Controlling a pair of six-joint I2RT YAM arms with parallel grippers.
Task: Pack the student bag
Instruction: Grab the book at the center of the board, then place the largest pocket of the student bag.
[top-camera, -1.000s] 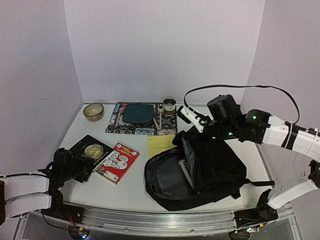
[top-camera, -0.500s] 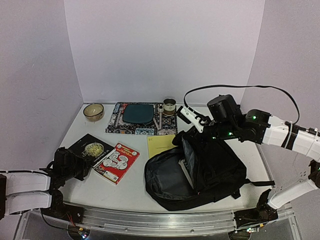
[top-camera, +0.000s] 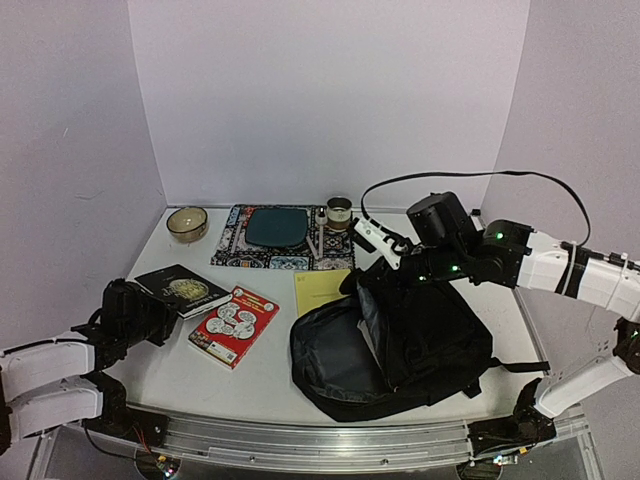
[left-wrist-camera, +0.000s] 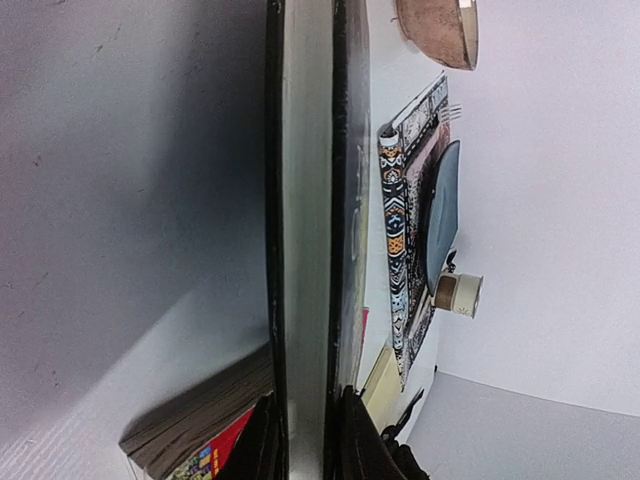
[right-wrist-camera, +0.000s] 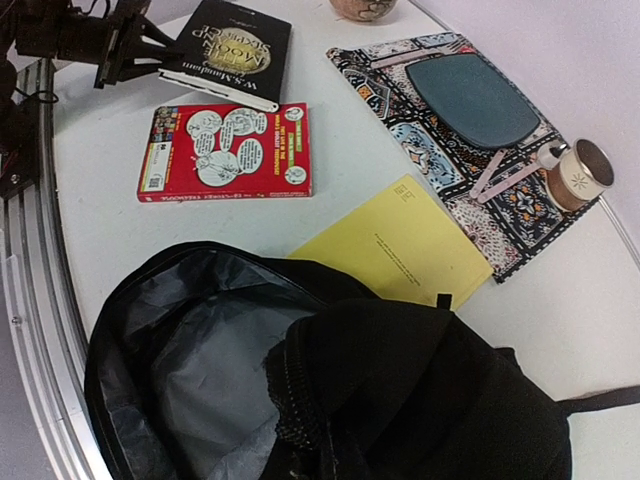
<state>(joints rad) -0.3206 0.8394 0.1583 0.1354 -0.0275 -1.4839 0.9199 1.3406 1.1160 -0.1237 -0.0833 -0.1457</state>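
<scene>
Even, diffuse overhead light with a faint lavender cast. Shadows weak and short, mostly under the student bag (top-camera: 400, 340); its black fabric loses detail. Top view sharp. Left wrist view: black book (left-wrist-camera: 305, 200) too close, soft, left half dim. Right wrist view sharp, slight edge warp.

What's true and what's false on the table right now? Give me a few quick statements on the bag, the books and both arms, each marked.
1. The backpack is zipped shut. False: its main compartment gapes open.
2. The left gripper has its jaws shut on the black book. True.
3. The red book is inside the backpack. False: it lies on the table, left of the backpack.
4. The yellow notebook lies between the patterned mat and the backpack. True.
5. The right gripper holds up the backpack's rim. True.
</scene>
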